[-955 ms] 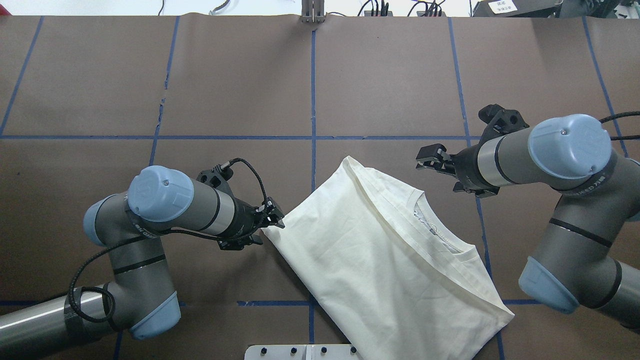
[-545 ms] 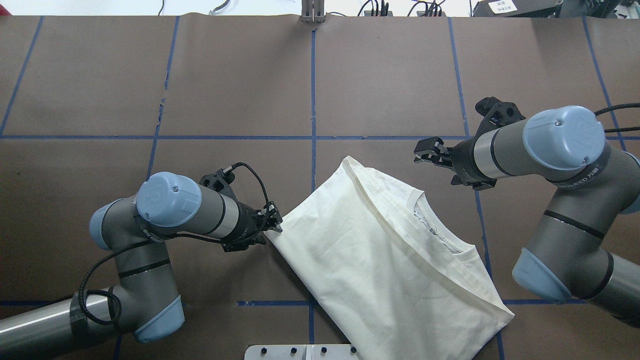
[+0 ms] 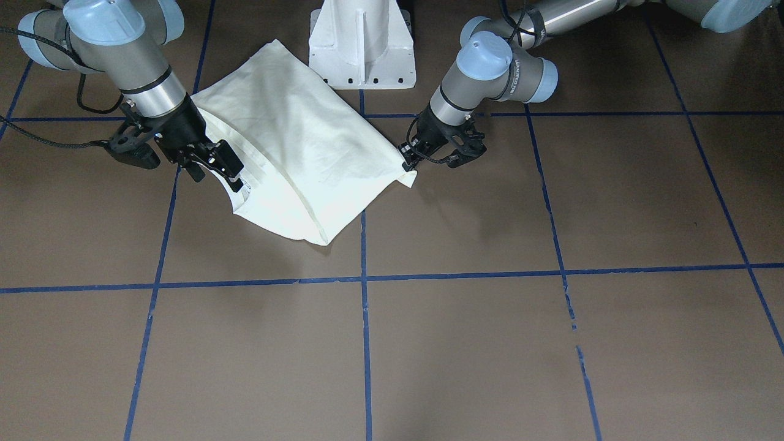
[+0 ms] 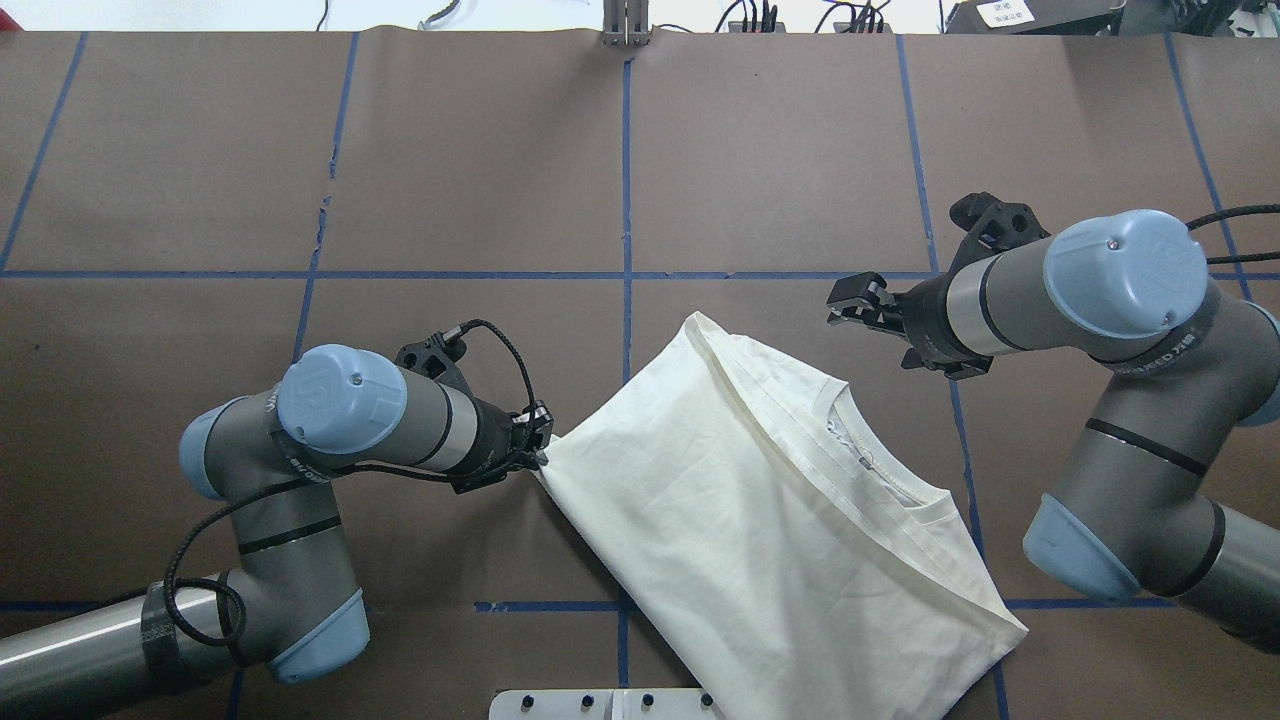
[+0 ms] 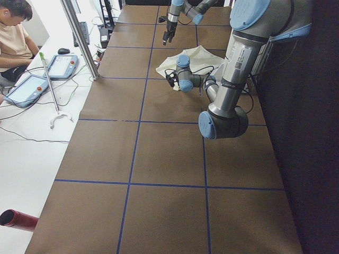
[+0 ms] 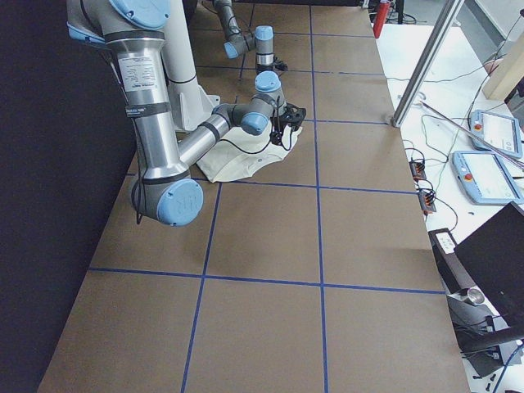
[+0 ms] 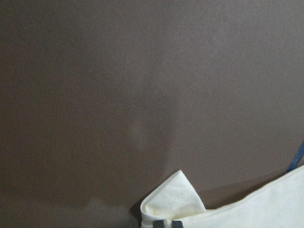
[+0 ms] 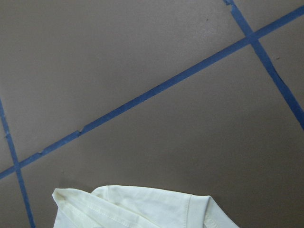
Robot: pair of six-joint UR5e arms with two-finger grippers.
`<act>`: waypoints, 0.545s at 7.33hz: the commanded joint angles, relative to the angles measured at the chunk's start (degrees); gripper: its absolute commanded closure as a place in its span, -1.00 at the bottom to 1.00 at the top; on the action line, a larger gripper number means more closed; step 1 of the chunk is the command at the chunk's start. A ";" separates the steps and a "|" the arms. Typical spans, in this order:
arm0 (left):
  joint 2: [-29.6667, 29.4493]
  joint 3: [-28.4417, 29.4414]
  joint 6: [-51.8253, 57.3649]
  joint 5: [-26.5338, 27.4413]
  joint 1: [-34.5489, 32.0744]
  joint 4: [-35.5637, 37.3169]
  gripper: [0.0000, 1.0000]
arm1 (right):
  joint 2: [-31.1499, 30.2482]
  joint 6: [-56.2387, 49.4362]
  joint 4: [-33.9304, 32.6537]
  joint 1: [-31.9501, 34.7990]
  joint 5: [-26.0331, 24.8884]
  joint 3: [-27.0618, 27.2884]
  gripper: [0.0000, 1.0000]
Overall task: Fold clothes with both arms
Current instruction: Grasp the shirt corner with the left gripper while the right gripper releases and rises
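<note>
The cream T-shirt (image 4: 760,520) lies folded and diagonal on the brown table, ribbed neck (image 4: 880,465) towards the right; its print is hidden. My left gripper (image 4: 541,456) is shut on the shirt's left corner; the left wrist view shows that corner (image 7: 173,204) pinched and raised at my fingertips. In the front-facing view the left gripper (image 3: 407,164) sits at the same corner. My right gripper (image 4: 845,302) is open and empty, apart from the shirt beyond its neck-side edge; in the front-facing view it (image 3: 222,166) overlaps the collar. The right wrist view shows only the shirt's edge (image 8: 142,209).
The white pedestal base (image 3: 361,43) stands just behind the shirt. Blue tape lines (image 4: 626,200) grid the table. An operator (image 5: 13,32) sits beside tablets (image 5: 61,66) off the far edge. Bare table stretches beyond the shirt.
My left gripper has settled onto the shirt's left corner and closed on it. My right gripper shifted slightly towards the far side, then held still, open.
</note>
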 commanded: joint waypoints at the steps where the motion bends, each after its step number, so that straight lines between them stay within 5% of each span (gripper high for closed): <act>1: -0.01 0.04 0.25 0.27 -0.17 0.03 1.00 | 0.00 0.03 -0.01 0.00 -0.05 -0.09 -1.00; 4: -0.97 1.09 4.61 2.97 -5.16 2.22 1.00 | -0.08 0.21 -0.01 0.09 -0.05 -0.09 -1.00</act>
